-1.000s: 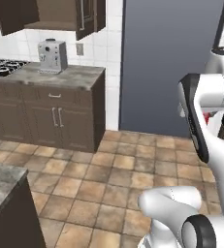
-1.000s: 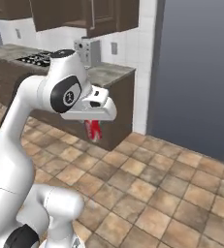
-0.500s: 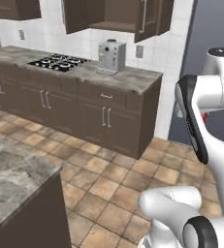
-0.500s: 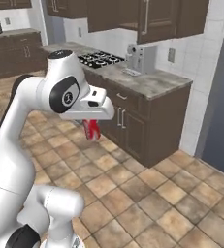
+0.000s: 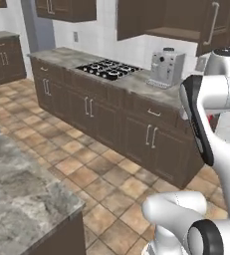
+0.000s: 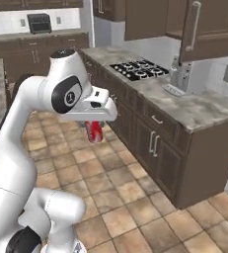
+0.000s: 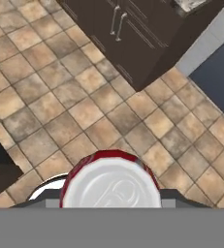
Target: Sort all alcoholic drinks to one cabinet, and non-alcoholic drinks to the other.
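A red can with a silvery top [image 6: 94, 134], one of the non-alcoholic drinks, hangs upright over the tiled floor with my gripper [image 6: 93, 124] shut on it. Looking down from the hand, its round silver lid [image 7: 111, 186] sits low in the middle between my dark fingertips [image 7: 177, 197]. A wall cabinet [image 6: 157, 19] stands open above the counter, its door [image 6: 210, 22] swung out. It also shows at the top right of the left base view, as the open cabinet [image 5: 178, 17]. The alcoholic drinks are out of view.
A long dark counter [image 6: 194, 111] carries a gas hob [image 6: 140, 69] and a silver coffee machine [image 6: 180, 78]. An island's stone top [image 5: 22, 194] lies at the lower left. A microwave [image 6: 39, 22] sits on the far counter. Open tiled floor [image 5: 81, 164] lies between.
The whole picture has shifted as the base turned: the grey fridge slid out and the hob counter and open cabinet moved across the view. The can stays in my grip.
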